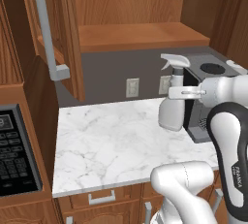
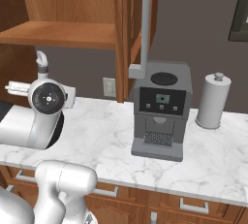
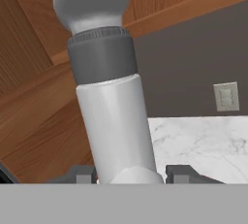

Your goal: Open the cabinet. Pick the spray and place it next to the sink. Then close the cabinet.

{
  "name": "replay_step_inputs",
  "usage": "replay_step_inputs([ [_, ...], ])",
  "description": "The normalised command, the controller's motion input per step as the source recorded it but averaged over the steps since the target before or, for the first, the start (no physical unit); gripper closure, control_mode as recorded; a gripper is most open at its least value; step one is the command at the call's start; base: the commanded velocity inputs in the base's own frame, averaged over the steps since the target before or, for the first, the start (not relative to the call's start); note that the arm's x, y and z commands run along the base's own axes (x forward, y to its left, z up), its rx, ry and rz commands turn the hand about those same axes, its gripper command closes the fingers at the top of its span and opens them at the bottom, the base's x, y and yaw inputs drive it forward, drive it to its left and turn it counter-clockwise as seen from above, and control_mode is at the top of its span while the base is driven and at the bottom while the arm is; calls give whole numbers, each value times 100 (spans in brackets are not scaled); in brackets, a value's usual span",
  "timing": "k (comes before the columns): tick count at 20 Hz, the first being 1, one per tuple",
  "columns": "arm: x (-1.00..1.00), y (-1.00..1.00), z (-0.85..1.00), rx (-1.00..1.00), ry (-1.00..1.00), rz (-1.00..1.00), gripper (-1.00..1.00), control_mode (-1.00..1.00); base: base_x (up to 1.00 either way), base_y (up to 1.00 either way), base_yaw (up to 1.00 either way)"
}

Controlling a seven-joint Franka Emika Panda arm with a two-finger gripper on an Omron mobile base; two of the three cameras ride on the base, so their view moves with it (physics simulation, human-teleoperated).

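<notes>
Spray [image 1: 171, 106] was pinched in gripper [image 1: 180, 92], held above countertop [image 1: 111, 140], cabinet [image 1: 72, 34] open; placement beside the sink was judged next, then door closure

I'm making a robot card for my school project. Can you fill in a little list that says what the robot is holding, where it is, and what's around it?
holding: the spray, clamped in the gripper
spray position: upright, lifted above the marble counter
cabinet: doors open, its shelf bare where it can be seen
beside the spray: the coffee machine
further along the counter: the paper towel roll
on the wall: two outlets
task stage: spray out of the cabinet, not yet set down; cabinet not yet closed
</notes>
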Motion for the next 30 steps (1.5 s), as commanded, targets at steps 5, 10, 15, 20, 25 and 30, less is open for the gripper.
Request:
replay_step_inputs([
  [5, 0, 0, 0, 0, 0, 0, 100, -100, 0, 0, 0],
  [10, 0, 0, 0, 0, 0, 0, 100, -100, 0, 0, 0],
  [15, 0, 0, 0, 0, 0, 0, 100, -100, 0, 0, 0],
  [20, 0, 0, 0, 0, 0, 0, 100, -100, 0, 0, 0],
  [25, 0, 0, 0, 0, 0, 0, 100, -100, 0, 0, 0],
  [30, 0, 0, 0, 0, 0, 0, 100, 100, 0, 0, 0],
])
